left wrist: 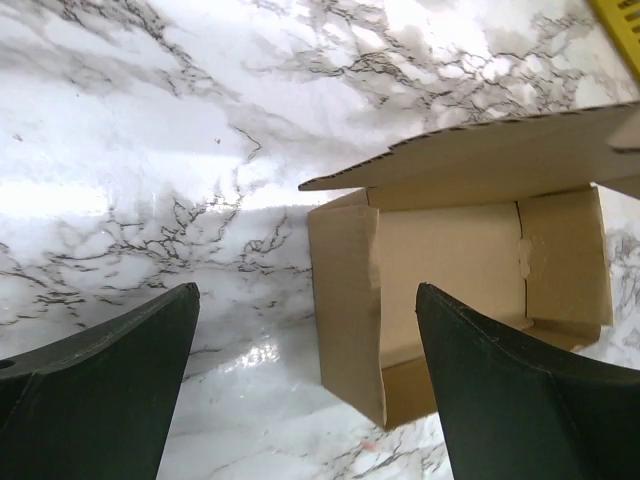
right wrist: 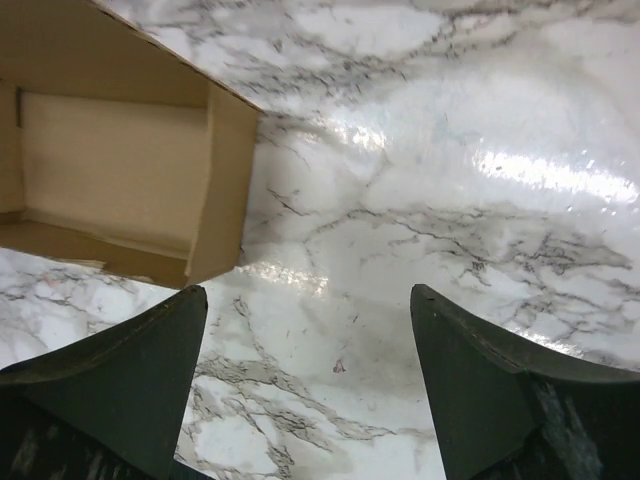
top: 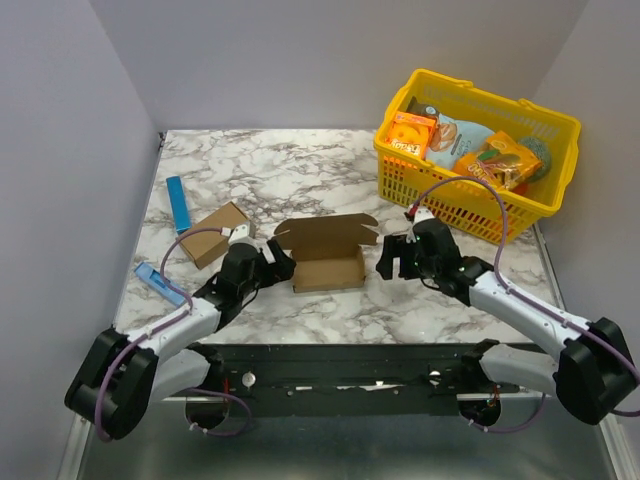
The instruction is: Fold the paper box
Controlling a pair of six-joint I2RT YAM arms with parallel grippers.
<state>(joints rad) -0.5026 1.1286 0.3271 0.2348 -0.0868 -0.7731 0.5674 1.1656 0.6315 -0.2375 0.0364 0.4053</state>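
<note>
Left gripper (top: 280,262) sits spread wide, just left of the paper box (top: 327,258). Box is mid-table with its tray walls up and its lid open toward the back. Looks like light, thin cardboard that's stiff along the creases but easy to crush, so pinching the lid edge seems safest. Right gripper (top: 385,258), also spread, is just right of it. Another carton (top: 217,233) crowds the left and a yellow basket (top: 450,195) the far right, with open marble behind.
</note>
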